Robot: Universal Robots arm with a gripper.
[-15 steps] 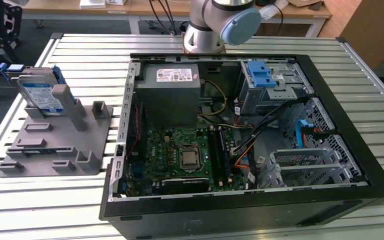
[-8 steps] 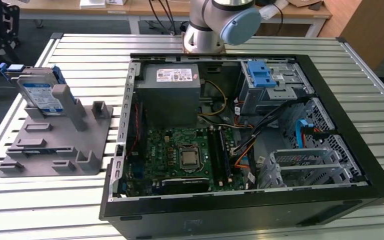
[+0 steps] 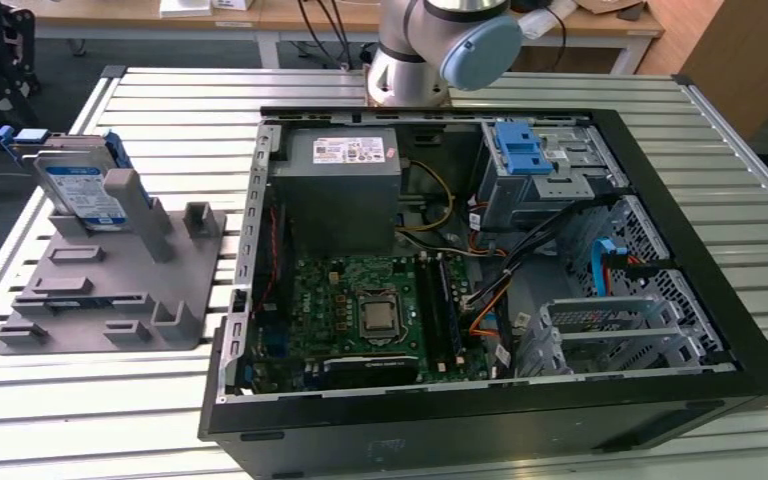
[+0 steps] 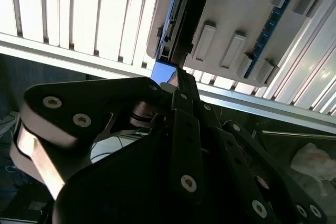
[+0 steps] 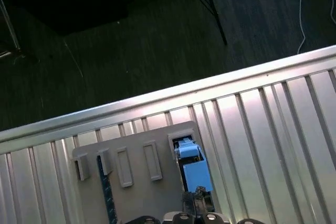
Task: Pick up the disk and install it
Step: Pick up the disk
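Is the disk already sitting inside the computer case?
No, in the exterior view the disk stands upright in the grey holder, outside the case.

the disk (image 3: 61, 165) is silver-grey with a white-and-blue label (image 3: 91, 200) and bright blue bracket (image 5: 197, 174); its holder (image 3: 117, 300), beside the computer case (image 3: 491, 420), is grey. the case is black, with a green motherboard (image 3: 324, 300) and a blue latch (image 3: 523, 150) inside. the table (image 3: 64, 400) is silver, striped by ribs.

Ribbed, shiny metal table (image 3: 91, 420), matt grey plastic stand (image 3: 104, 290), blue plastic-framed disk (image 3: 80, 190), matt black tool (image 4: 173, 82).
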